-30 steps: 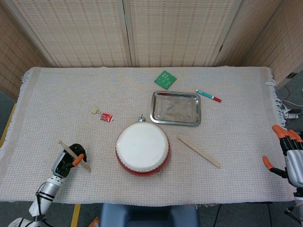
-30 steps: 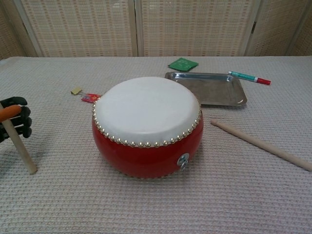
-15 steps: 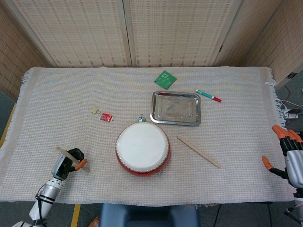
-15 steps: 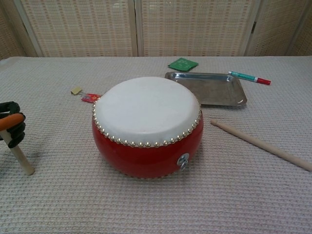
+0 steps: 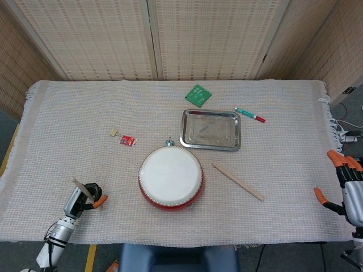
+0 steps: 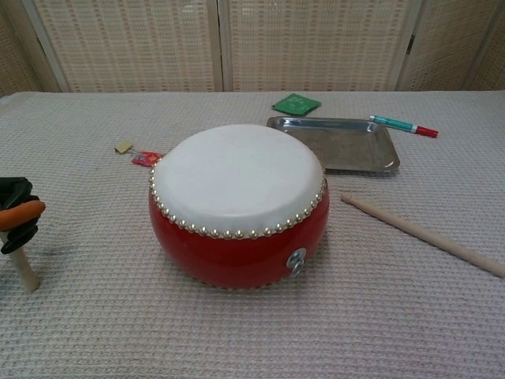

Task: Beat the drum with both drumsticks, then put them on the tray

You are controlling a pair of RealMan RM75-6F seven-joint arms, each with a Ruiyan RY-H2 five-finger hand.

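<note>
Left hand (image 5: 85,197), left of the drum (image 5: 171,178), grips one drumstick (image 5: 78,186). Right hand (image 5: 345,190), visible only in the head view, is far right of the drum with fingers spread, holding nothing. Second drumstick (image 5: 237,182) lies just right of the drum; tray (image 5: 210,130) sits behind it.

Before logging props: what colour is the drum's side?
Red drum body, clearest in chest view.

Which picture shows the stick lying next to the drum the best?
The head view. From above, the loose drumstick shows whole, end to end, lying on the cloth right of the drum and touching nothing. In the chest view its far end runs to the picture's right edge, so the drumstick may be cut off.
</note>
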